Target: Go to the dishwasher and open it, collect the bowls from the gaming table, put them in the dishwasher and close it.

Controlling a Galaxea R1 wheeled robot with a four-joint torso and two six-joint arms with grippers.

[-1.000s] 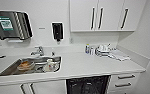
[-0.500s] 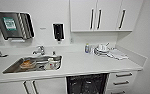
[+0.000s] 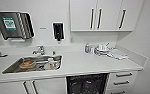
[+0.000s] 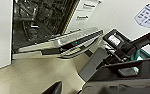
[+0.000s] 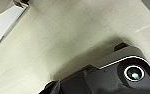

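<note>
The dishwasher (image 3: 87,83) stands open under the white counter (image 3: 91,63), its inside dark. In the left wrist view its grey door (image 4: 63,41) hangs lowered over the pale floor, with dark racks (image 4: 38,20) behind it. A dark part of my left gripper (image 4: 54,88) shows low over the floor in front of that door. My right gripper (image 5: 51,88) shows as a dark tip above the pale floor, beside the robot's dark base. The gaming table is out of view.
A steel sink (image 3: 11,68) with dishes in it lies left of the dishwasher, below a faucet (image 3: 39,50). Drawers (image 3: 122,78) sit to the right. Stacked dishes and a cloth (image 3: 106,50) occupy the counter's back right. Wall cabinets (image 3: 98,15) hang above.
The head view has shifted very slightly; the counter, sink and open dishwasher stand as before.
</note>
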